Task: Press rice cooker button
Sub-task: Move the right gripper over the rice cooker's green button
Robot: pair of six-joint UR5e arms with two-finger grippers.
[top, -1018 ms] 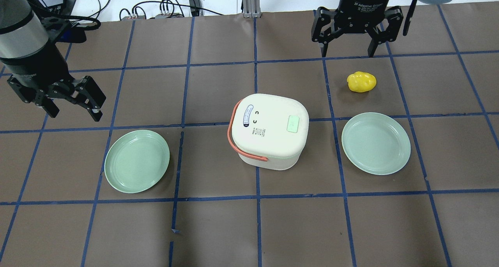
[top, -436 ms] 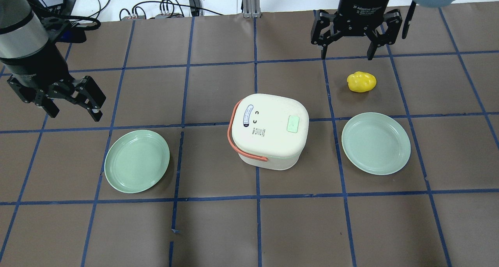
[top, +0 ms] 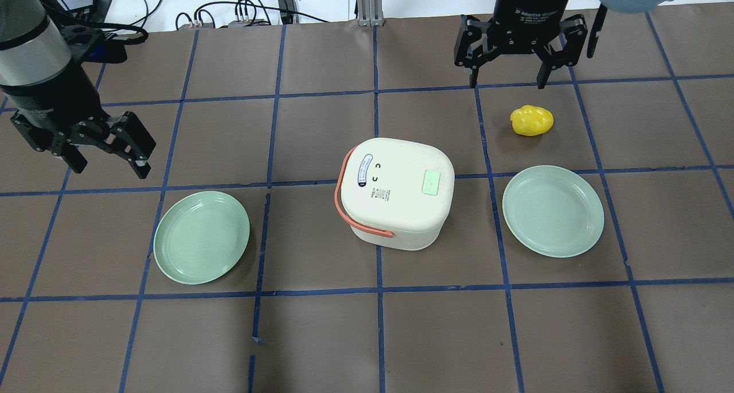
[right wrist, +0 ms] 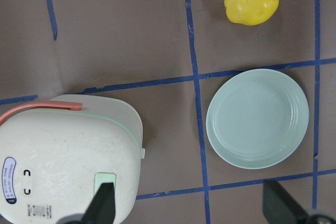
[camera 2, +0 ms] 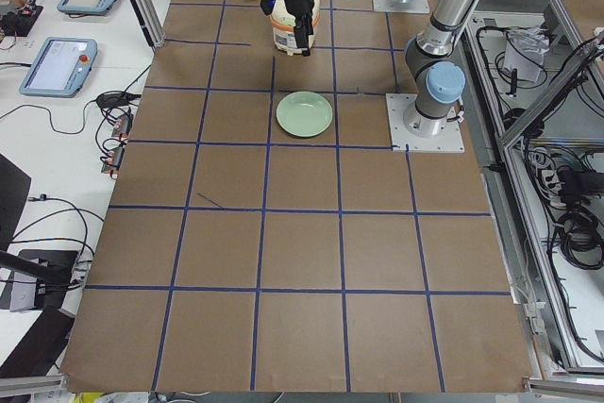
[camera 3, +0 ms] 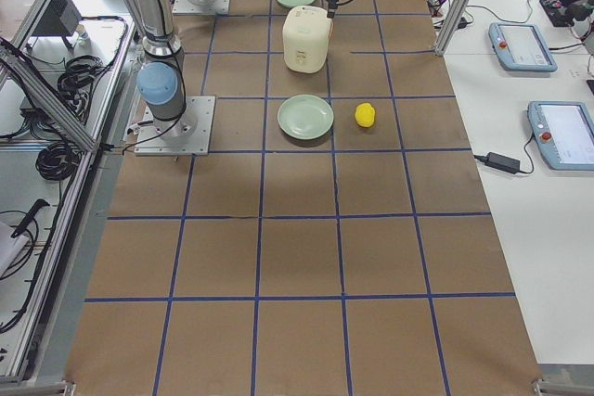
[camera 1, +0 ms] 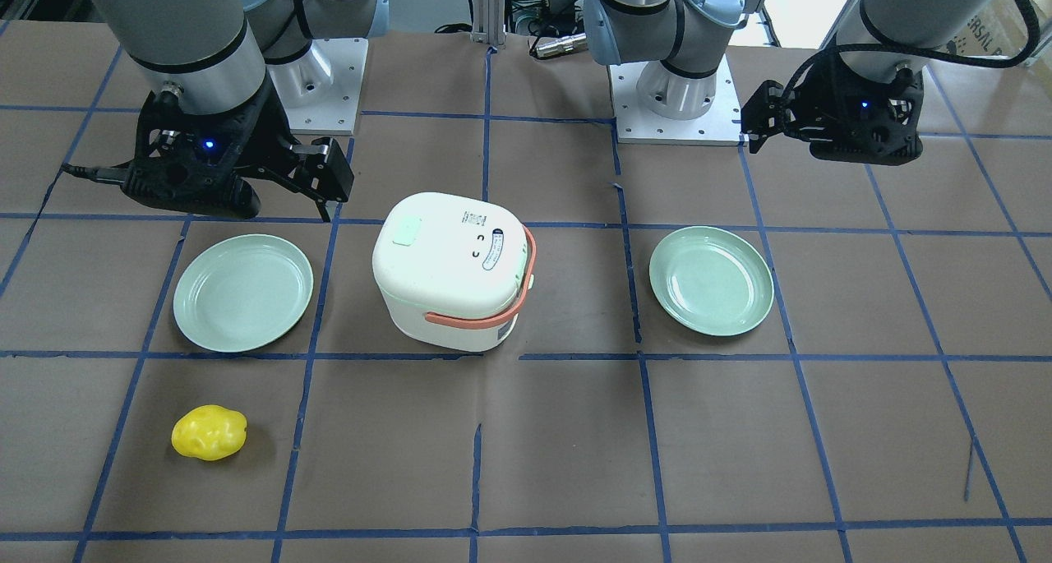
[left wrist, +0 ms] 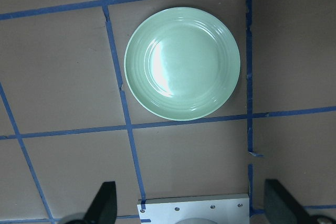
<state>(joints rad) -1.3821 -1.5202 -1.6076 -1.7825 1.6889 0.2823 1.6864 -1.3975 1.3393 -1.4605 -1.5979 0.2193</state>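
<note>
The left gripper [top: 110, 168] hangs wide open and empty, unmoved, with a green plate [top: 200, 236] just below it. Well off to its right sits the rice cooker [top: 395, 189], its pale green button [top: 430, 182] untouched. The right gripper [top: 506, 83], fingers spread wide and empty, has drifted slightly left. The button lies below and to its left, so the approach looks barely begun.

White lettering "Adaptive Gripper" marks the right gripper [top: 507, 78]; print on the cooker [top: 401, 201] is too small to read.
</note>
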